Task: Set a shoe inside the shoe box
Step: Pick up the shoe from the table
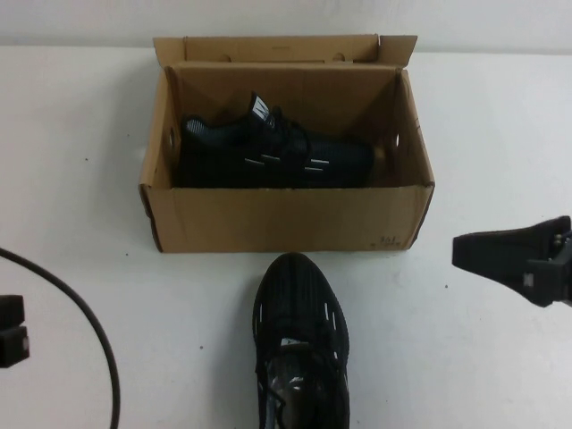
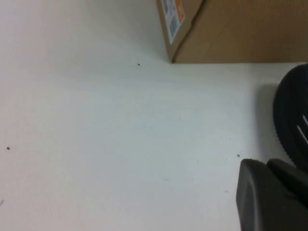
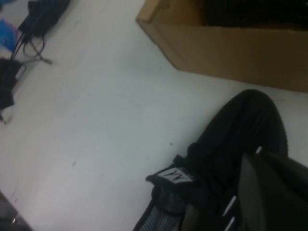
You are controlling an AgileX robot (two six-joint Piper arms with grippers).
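The shoe (image 1: 299,349), a black sneaker with short white dashes, stands on the white table just in front of the shoe box (image 1: 286,219), toe toward it. It also shows in the right wrist view (image 3: 236,139) and at the edge of the left wrist view (image 2: 294,120). The brown cardboard box is open, its lid flap up at the back, and the twin sneaker (image 1: 268,152) lies inside on its side. My left gripper (image 1: 11,332) is shut and empty at the left edge, well above the table. My right gripper (image 1: 458,252) is shut and empty to the right of the shoe.
A black cable (image 1: 89,322) curves across the table at the front left. The box corner with a printed label (image 2: 172,14) shows in the left wrist view. Dark cables and gear (image 3: 29,29) show in the right wrist view.
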